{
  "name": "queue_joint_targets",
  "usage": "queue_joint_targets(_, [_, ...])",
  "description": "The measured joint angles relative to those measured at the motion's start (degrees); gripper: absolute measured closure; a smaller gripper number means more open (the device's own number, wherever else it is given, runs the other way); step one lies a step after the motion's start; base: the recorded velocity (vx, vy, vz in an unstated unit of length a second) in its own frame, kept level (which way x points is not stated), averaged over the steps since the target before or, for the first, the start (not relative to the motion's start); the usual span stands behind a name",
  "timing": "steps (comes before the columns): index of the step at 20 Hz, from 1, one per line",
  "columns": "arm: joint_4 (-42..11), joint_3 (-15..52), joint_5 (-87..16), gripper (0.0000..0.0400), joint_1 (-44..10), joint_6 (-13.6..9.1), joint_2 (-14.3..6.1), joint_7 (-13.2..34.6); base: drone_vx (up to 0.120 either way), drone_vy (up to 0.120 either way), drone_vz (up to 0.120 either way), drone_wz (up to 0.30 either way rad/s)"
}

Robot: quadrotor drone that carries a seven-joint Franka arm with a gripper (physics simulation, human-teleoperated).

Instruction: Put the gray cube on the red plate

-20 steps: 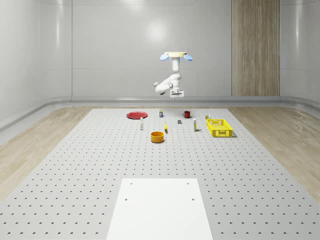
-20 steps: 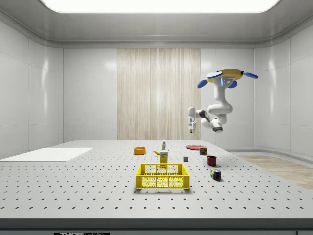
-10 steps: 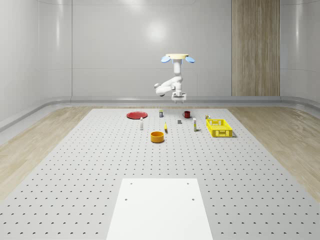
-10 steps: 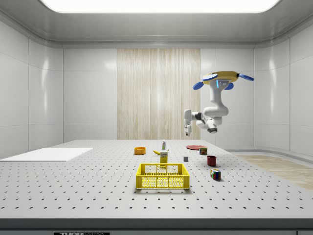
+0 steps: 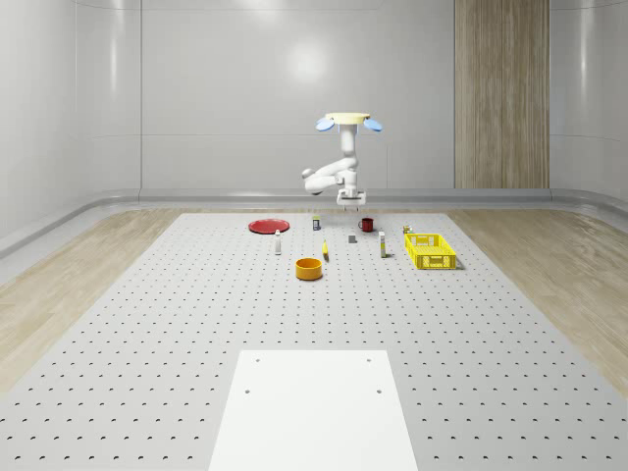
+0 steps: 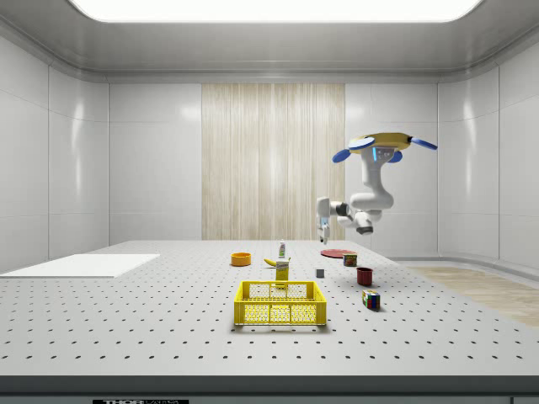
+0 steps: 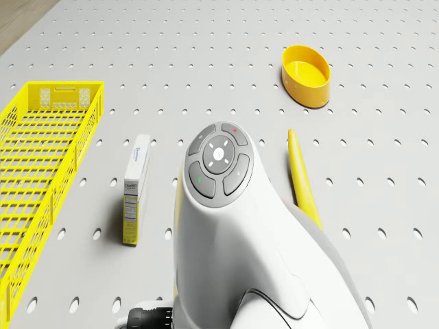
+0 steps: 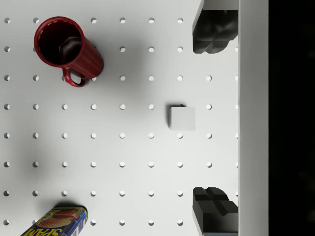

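1. The drone (image 5: pixel 348 121) hovers high over the far part of the perforated bench (image 5: pixel 196 324), above the cluster of small things there; in the side view it hangs in the air (image 6: pixel 383 145) above the red mug (image 6: pixel 365 275).
2. Its white arm (image 5: pixel 329 175) bends down and ends in the claw (image 5: pixel 349 201), which points straight down at the bench and hangs well clear of it.
3. The claw (image 8: pixel 214 118) is open: in the wrist view its two dark fingertips (image 8: pixel 212 32) stand wide apart with nothing between them.
4. The gray cube (image 8: pixel 182 118) sits on the bench directly below the claw, level with the gap between the fingertips and slightly off to one side of it; nothing touches it.
5. In the whole-scene view the gray cube (image 5: pixel 351 237) lies in the far part of the bench, just nearer than the red mug (image 5: pixel 366 225).
6. The red plate (image 5: pixel 268 226) lies flat toward the bench's far edge, well apart from the cube, on the whole-scene view's left of it.
7. In the wrist view the red mug (image 8: pixel 66 49) stands upright near the cube, and a Spam can (image 8: pixel 56 222) stands upright farther off.
8. A yellow basket (image 5: pixel 429 250), an orange bowl (image 5: pixel 309 268), a banana (image 7: pixel 302 175) and a small box (image 7: pixel 136 188) also rest on the bench.
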Motion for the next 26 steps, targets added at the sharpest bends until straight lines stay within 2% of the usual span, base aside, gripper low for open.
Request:
queue_joint_targets(11, [0.22,0.97,1.60,0.0000,-1.07,2.78,-3.07,1.00,0.000,-0.015,-0.120,0.000])
queue_joint_targets(14, [0.27,1.20,2.01,0.0000,-1.32,3.51,-3.87,1.24,0.120,0.000,-0.120,0.000])
queue_joint_targets(26, [0.47,1.98,3.48,0.0000,-2.20,6.26,-6.83,2.06,0.013,0.000,-0.117,0.000])
